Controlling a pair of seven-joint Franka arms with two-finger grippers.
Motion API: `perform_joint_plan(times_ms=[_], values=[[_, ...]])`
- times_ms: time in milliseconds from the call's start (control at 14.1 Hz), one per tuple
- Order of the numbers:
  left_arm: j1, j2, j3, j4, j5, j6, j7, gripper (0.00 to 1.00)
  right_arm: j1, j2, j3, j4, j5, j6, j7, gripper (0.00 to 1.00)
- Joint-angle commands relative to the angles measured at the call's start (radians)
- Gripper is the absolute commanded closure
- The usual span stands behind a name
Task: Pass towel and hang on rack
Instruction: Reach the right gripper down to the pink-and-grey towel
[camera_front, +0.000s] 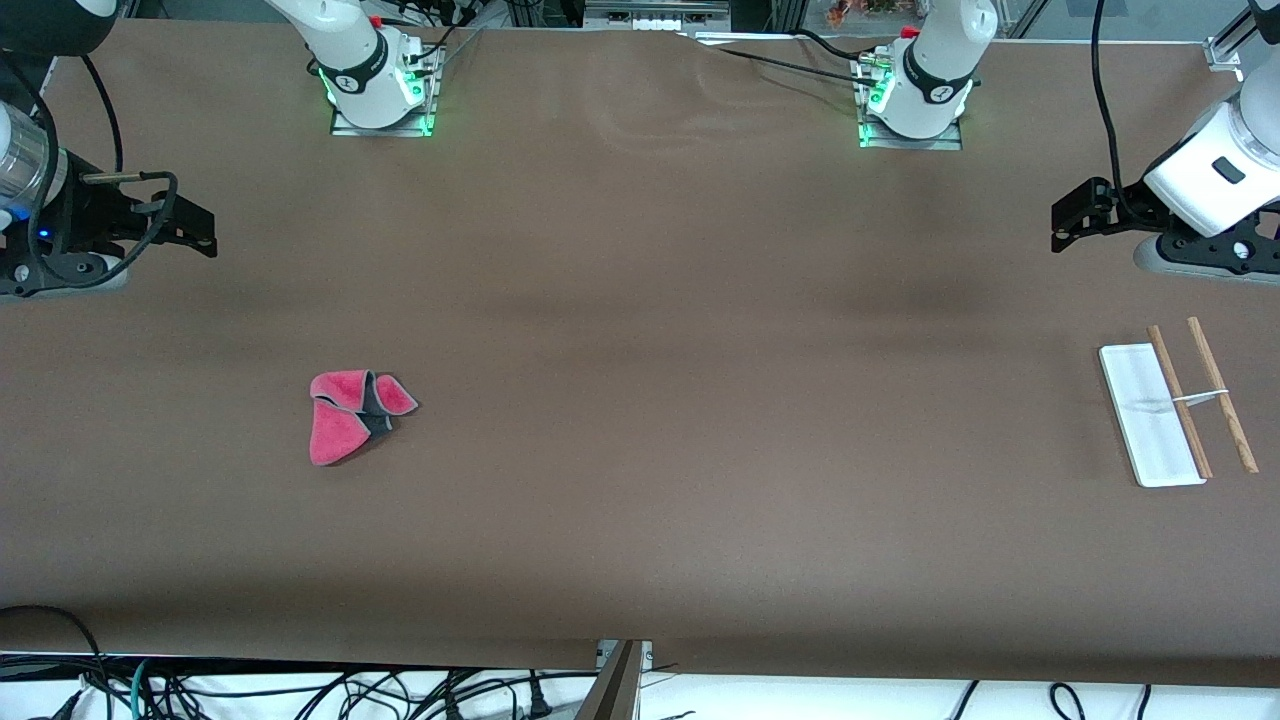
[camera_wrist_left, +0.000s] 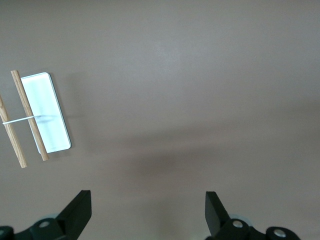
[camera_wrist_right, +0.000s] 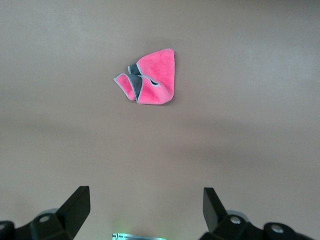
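Note:
The towel (camera_front: 355, 412) lies crumpled on the brown table toward the right arm's end, pink-red with dark grey folds; it also shows in the right wrist view (camera_wrist_right: 150, 77). The rack (camera_front: 1185, 400) stands toward the left arm's end, with a white base (camera_front: 1145, 425) and two wooden rods; it also shows in the left wrist view (camera_wrist_left: 35, 117). My right gripper (camera_front: 203, 232) is open and empty, up over the table's right-arm end, apart from the towel; it shows open in its own view (camera_wrist_right: 146, 207). My left gripper (camera_front: 1062, 222) is open and empty over the left-arm end, apart from the rack; it shows open in its own view (camera_wrist_left: 148, 210).
The two arm bases (camera_front: 380, 95) (camera_front: 912, 105) with green lights stand at the table's edge farthest from the front camera. Cables (camera_front: 300, 690) hang below the table's nearest edge. Bare brown table (camera_front: 700, 400) lies between towel and rack.

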Motion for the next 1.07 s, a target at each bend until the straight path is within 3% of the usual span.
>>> perform_joint_plan(times_ms=[0, 285, 996], values=[[0.013, 0.009, -0.007, 0.025, -0.019, -0.015, -0.003, 0.0, 0.0, 0.03, 0.003, 0.005, -0.006, 0.037, -0.004, 0.0], [0.013, 0.008, -0.007, 0.025, -0.019, -0.015, -0.001, 0.0, 0.01, 0.127, 0.003, 0.01, -0.007, 0.092, -0.004, 0.0], [0.012, 0.008, -0.009, 0.026, -0.021, -0.015, -0.003, 0.0, 0.069, 0.429, 0.003, 0.005, -0.009, 0.506, -0.01, 0.0]])
